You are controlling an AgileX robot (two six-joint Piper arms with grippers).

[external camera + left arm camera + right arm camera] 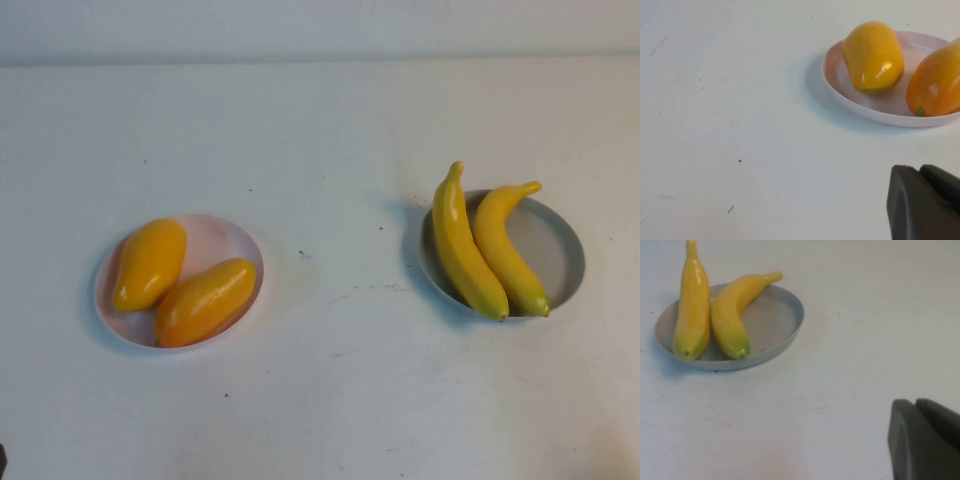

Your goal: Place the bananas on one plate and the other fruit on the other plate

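Two yellow bananas (462, 245) (505, 250) lie side by side on the grey plate (560, 250) at the right. Two orange-yellow oval fruits (150, 263) (205, 300) lie on the pale pink plate (225, 240) at the left. My left gripper (920, 170) is shut and empty, held back from the pink plate (875, 107) and its fruits (873, 56) (936, 80). My right gripper (915, 402) is shut and empty, held back from the grey plate (777, 315) and its bananas (692, 305) (735, 310). Neither gripper shows in the high view.
The white table (330, 380) carries only the two plates, with bare surface between them and in front. The table's far edge meets a pale wall (320, 30) at the back.
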